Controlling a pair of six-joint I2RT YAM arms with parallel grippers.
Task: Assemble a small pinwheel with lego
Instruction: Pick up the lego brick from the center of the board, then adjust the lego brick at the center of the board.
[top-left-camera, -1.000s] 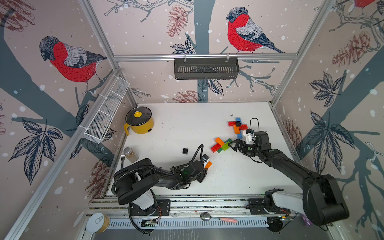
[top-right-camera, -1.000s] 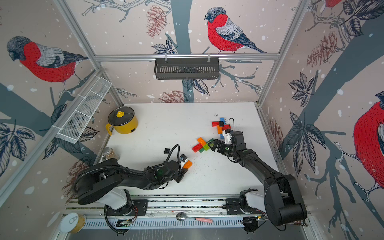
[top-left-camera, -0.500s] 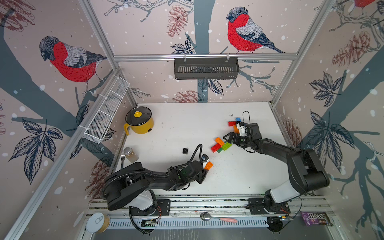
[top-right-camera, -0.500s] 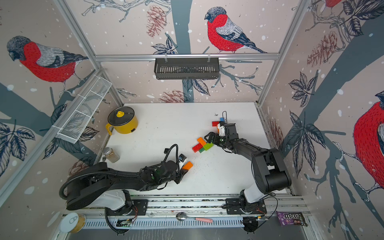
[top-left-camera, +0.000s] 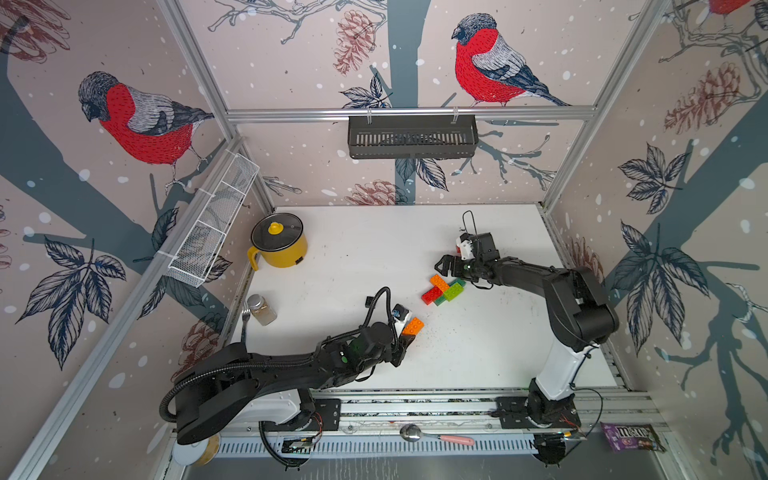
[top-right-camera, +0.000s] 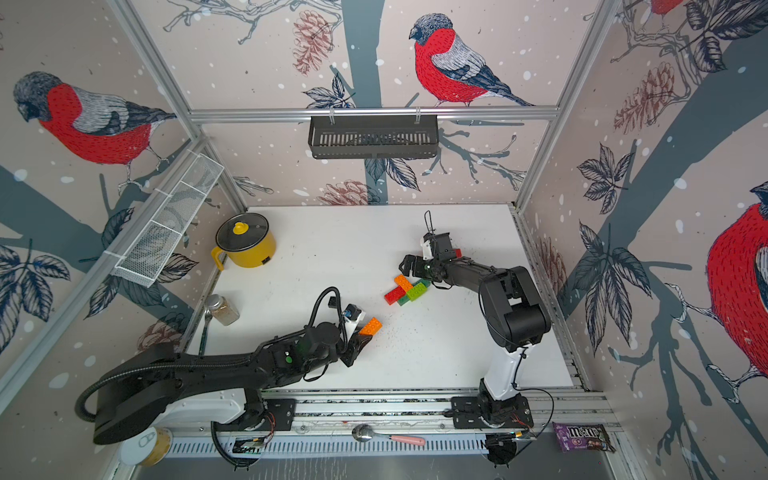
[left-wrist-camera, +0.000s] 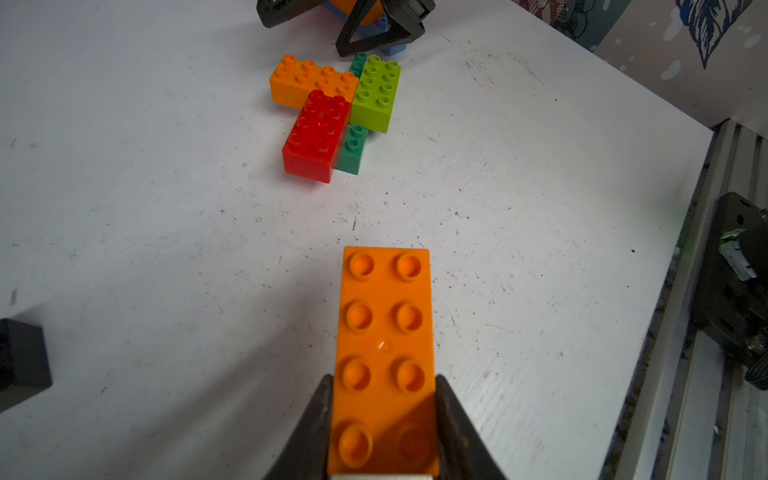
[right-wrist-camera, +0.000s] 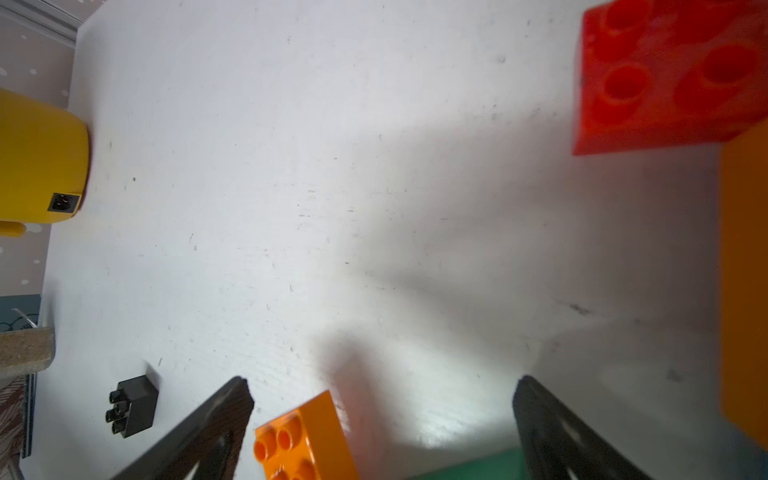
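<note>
Left wrist view: an oblong orange studded plastic brick (left-wrist-camera: 384, 324) is grasped by the left end effector (left-wrist-camera: 384, 380); the right end effector (top-left-camera: 443, 266) is spread open.

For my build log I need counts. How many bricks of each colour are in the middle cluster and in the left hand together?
orange: 2, cluster brick and held brick in the left hand
red: 1
lime: 1
dark green: 1 sure, mostly covered
Total: 5
</note>
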